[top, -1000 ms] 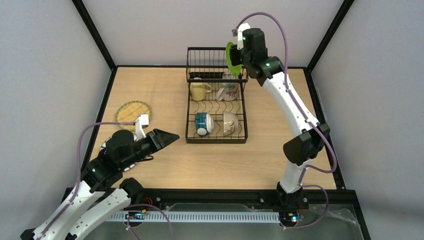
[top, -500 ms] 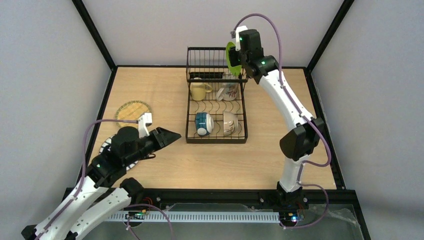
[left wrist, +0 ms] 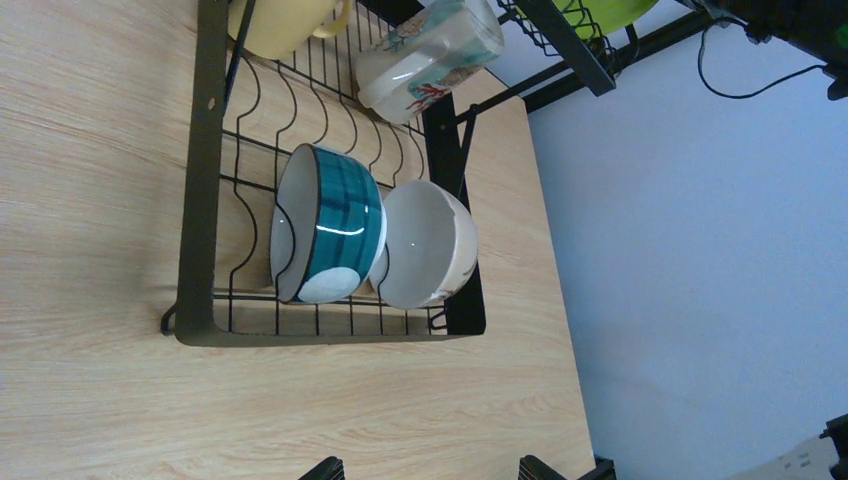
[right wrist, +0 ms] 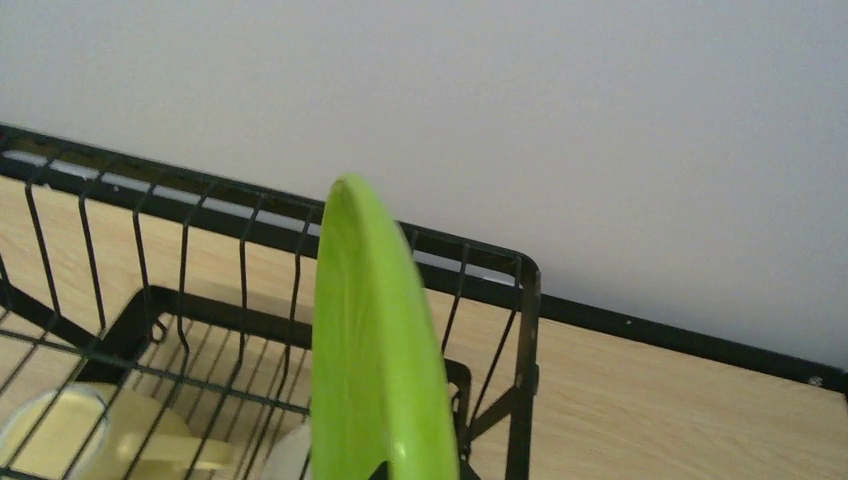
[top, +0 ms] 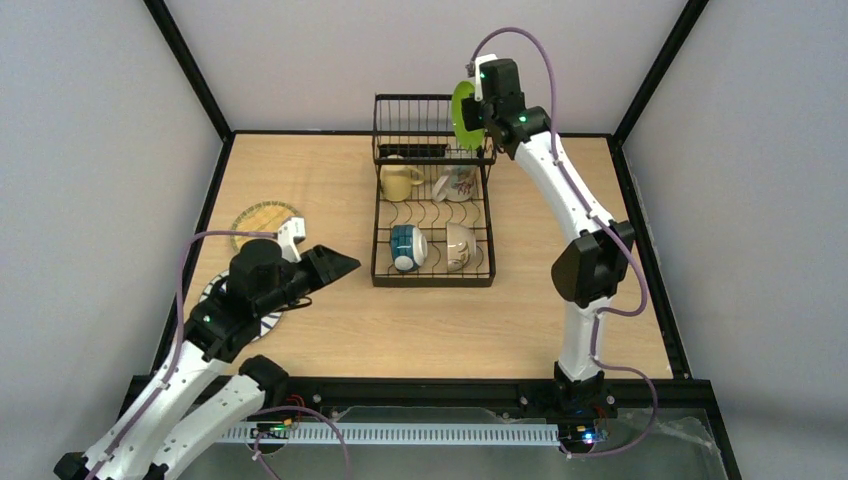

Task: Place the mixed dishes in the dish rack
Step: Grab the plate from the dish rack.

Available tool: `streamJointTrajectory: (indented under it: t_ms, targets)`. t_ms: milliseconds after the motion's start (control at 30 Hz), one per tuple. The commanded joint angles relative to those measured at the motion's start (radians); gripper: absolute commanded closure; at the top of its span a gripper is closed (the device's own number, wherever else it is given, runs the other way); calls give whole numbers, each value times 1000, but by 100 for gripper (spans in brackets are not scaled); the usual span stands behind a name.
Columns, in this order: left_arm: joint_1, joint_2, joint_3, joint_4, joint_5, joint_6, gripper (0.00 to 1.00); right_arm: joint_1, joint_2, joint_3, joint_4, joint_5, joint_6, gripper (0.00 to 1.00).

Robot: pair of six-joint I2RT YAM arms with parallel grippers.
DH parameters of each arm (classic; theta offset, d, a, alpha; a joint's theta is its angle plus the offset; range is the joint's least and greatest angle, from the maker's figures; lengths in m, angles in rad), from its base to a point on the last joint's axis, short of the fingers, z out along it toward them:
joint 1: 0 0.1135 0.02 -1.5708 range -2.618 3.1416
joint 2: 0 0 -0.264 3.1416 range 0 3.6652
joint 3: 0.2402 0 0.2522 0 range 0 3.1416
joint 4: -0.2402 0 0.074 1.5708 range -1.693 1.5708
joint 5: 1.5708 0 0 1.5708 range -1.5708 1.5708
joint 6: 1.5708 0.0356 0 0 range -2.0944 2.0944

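Observation:
The black wire dish rack (top: 383, 225) stands mid-table. In it are a pale yellow mug (top: 398, 183), a floral cup (top: 458, 184), a blue bowl (top: 407, 247) and a white bowl (top: 460, 246). My right gripper (top: 470, 108) is shut on the lime green plate (top: 461, 112), held on edge over the right end of the rack's upright basket. In the right wrist view the plate (right wrist: 372, 340) runs down between the jaws of the right gripper (right wrist: 400, 472). My left gripper (top: 340, 265) hangs open and holds nothing, left of the rack. The tan woven plate (top: 264, 216) and the black-striped plate (top: 213, 293) lie on the table.
The left wrist view shows the rack's near corner (left wrist: 198, 300), the blue bowl (left wrist: 335, 225) and the white bowl (left wrist: 425, 245) on their sides, with bare wood in front of the left gripper (left wrist: 430, 470). Black frame posts and grey walls close in the table.
The right arm has straightened and carried the green plate down over the basket. The left arm has come down and shifted a little away from the near edge, uncovering more of the striped plate.

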Motion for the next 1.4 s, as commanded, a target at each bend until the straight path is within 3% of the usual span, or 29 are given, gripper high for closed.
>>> streamJointTrajectory:
  t_ms: [0,100,200,933,1367]
  targets:
    - [58,14,18,7,82,43,1,-6,39,64,-29,-2,11,80]
    - [90,22,16,7,117,53,1,-5,44,73,-31,-8,20,94]
    - [112,27,12,9,144,59,1,-6,39,74,-29,-11,27,100]
    - [132,7,-13,26,201,30,1,-4,-67,102,-13,49,38,100]
    - [132,-31,-35,23,213,6,1,62,-74,101,15,279,-10,100]
